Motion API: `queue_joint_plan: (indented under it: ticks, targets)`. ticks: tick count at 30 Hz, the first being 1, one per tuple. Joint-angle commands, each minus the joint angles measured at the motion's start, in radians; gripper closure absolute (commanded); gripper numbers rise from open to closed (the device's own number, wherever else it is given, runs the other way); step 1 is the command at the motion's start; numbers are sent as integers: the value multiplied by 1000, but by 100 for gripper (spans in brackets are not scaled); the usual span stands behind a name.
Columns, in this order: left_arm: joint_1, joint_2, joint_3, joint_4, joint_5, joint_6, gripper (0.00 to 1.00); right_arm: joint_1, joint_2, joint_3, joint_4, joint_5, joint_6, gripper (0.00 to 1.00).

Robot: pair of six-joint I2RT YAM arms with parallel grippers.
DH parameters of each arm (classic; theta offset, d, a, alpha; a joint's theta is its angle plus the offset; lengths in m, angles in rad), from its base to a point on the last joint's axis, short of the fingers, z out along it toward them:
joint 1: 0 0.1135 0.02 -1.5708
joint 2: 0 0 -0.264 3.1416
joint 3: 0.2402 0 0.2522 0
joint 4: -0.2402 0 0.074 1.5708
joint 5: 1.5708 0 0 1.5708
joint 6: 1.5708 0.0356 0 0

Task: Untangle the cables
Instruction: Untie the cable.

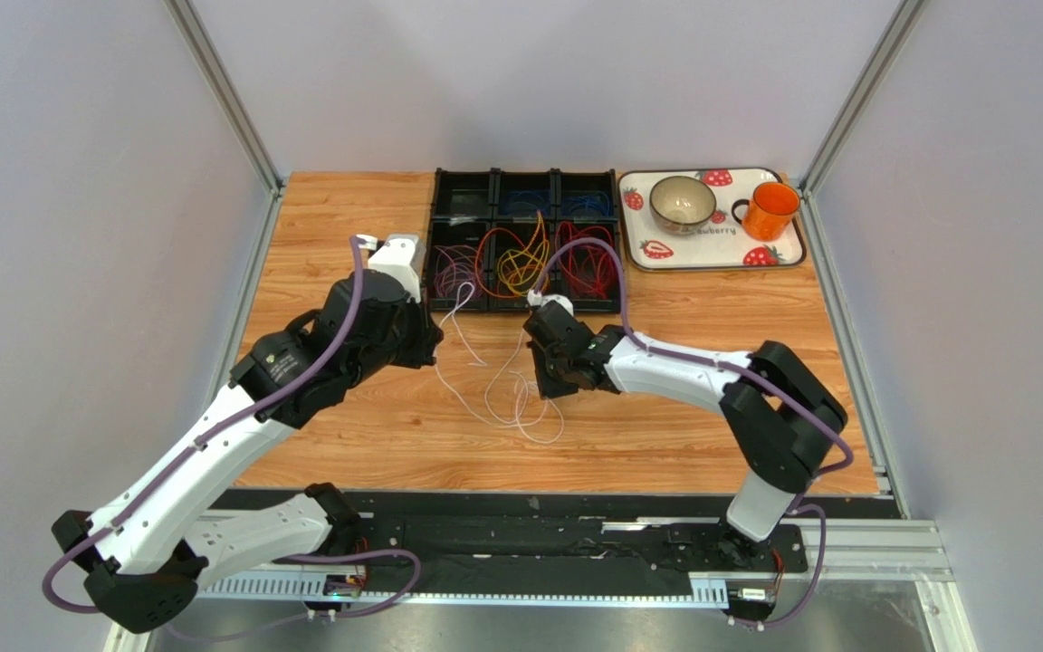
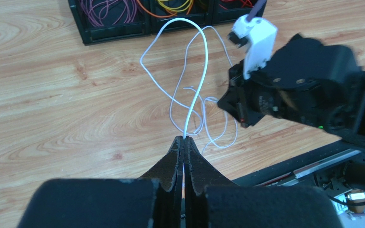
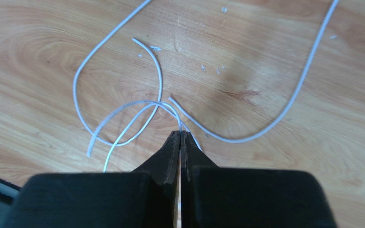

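The wooden table [image 1: 350, 218] carried a black divided bin [image 1: 527, 174] at its far edge. A strawberry-printed tray [image 1: 788, 253] sat just beside the bin on the right, holding a bowl [image 1: 682, 201] and an orange mug [image 1: 771, 209]. Coloured cables [image 1: 524, 265] lay coiled in the bin's near compartments: purple, orange, yellow and red. The white cables [image 1: 514, 394] lay in loose loops on the bare wood in front of the bin, between the two arms. The left gripper [image 2: 184, 142] was clamped tight on one white strand, which looped away toward the bin. The right gripper [image 3: 180, 137] was pinched closed, low over the wood, with a white strand caught at its tips.
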Motion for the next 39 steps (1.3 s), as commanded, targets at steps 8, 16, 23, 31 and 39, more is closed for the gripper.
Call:
queue_joint_plan:
  ticks: [8, 16, 23, 31, 39]
  targets:
    - [7, -112, 58, -145, -143, 32, 100, -133, -356, 165, -182, 113, -121, 100]
    - [12, -160, 79, -196, -197, 33, 100, -329, -513, 202, -205, 45, -114, 100]
    - [13, -139, 96, -162, -173, 40, 100, -337, -544, 226, -170, -101, -97, 100]
    - [13, 44, 148, 14, 4, 64, 100, -328, -462, 275, -73, -278, -58, 100]
    - [55, 359, 476, 63, 91, 144, 100, -328, -256, 554, -105, -367, -32, 100]
